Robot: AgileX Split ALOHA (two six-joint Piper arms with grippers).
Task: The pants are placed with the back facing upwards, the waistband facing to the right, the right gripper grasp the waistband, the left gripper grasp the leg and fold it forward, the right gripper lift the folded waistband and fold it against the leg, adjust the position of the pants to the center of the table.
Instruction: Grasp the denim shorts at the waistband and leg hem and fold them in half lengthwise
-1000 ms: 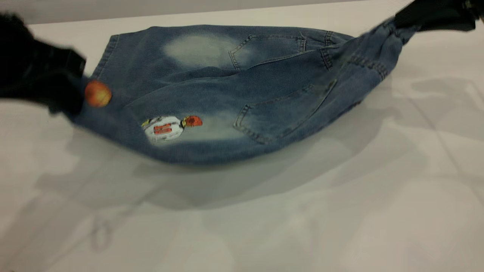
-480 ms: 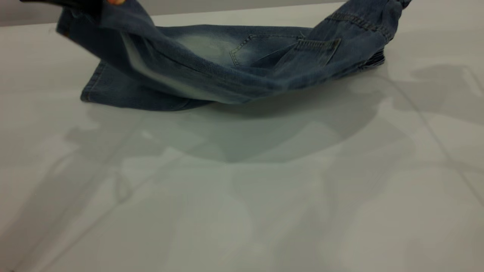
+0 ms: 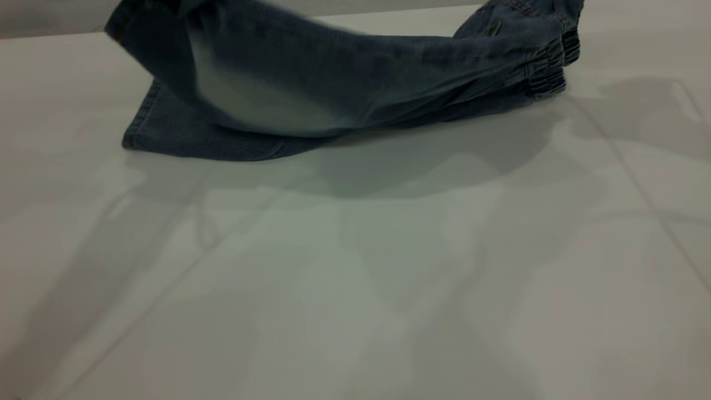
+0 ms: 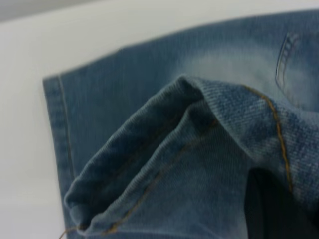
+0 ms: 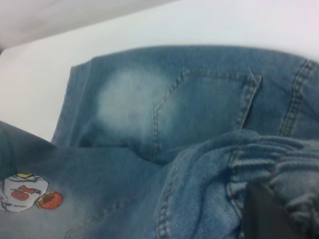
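While the printed leg (image 3: 266, 72) was hanging low and half open half a second ago, it is now lifted higher and swung farther over the plain leg (image 3: 183, 139), which lies flat on the table (image 3: 355, 278). The waistband (image 3: 547, 69) has been lifted a bit and now shows its gathered ribs at the right end of the pants (image 3: 389, 72), just above the tabletop. In the outside view both ends of the pants run up past the top edge, so no claw shows there.

In the left wrist view, the left gripper (image 4: 271, 209) is a dark shape tucked in the folded hem of the printed leg, with denim bunched right around it. It looks clamped on that cloth.

In the right wrist view, the right gripper (image 5: 266, 214) is a dark wedge pressed into the ruched waistband, and it looks closed on it. Beyond it lies the plain leg with its pale patch and a back pocket (image 5: 204, 109), and the player print (image 5: 22, 191) shows on the lifted leg.

There is one pair of pants, two legs, one waistband, and two grippers, one at each end.
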